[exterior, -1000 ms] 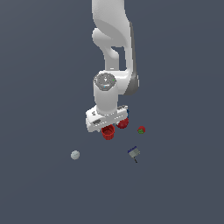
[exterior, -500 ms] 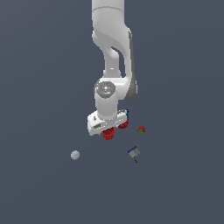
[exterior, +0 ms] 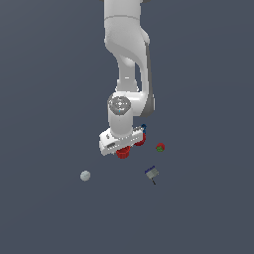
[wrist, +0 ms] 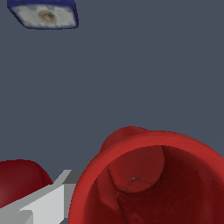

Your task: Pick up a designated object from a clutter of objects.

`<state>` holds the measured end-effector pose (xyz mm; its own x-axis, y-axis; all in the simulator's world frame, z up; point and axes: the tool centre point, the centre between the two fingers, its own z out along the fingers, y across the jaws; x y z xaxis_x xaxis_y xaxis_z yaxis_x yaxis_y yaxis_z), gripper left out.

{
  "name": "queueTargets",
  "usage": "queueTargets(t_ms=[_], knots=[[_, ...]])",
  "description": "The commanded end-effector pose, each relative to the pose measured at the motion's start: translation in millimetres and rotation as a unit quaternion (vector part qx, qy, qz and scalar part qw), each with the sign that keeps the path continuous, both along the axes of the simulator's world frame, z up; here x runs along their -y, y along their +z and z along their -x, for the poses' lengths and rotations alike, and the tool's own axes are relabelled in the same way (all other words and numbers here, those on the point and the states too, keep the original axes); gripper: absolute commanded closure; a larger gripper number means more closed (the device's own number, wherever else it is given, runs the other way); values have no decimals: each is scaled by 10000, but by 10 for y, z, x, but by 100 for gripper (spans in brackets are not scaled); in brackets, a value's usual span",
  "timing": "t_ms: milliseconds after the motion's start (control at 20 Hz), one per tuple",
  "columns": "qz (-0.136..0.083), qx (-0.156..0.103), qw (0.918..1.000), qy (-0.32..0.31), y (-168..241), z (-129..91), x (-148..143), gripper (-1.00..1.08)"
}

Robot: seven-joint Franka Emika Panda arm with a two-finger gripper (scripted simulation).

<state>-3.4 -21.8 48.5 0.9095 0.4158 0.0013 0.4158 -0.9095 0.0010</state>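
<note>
Cup: the red cup (wrist: 148, 179) sits directly under the gripper (exterior: 122, 148), beside the red fruit (wrist: 19, 181).
Handling: you likely face a light, rigid, slick shell; pinch across the rim.
Gripper: whether it is closed or apart, you cannot tell.

The counter (exterior: 44, 74) under my work

It is one flat, matte surface of dark slate grey that fills the exterior view from side to side, evenly lit and unmarked. From my wrist I see the same plain grey (wrist: 144, 65) spread behind everything that is close up.
</note>
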Motion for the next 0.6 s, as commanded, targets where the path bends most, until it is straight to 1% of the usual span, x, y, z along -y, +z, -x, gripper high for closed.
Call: queueTargets(t_ms=[0,550], knots=[[-2,-8,10000,6,-13,4,-7,108],[1,0,10000,-1,63,5,40,108]])
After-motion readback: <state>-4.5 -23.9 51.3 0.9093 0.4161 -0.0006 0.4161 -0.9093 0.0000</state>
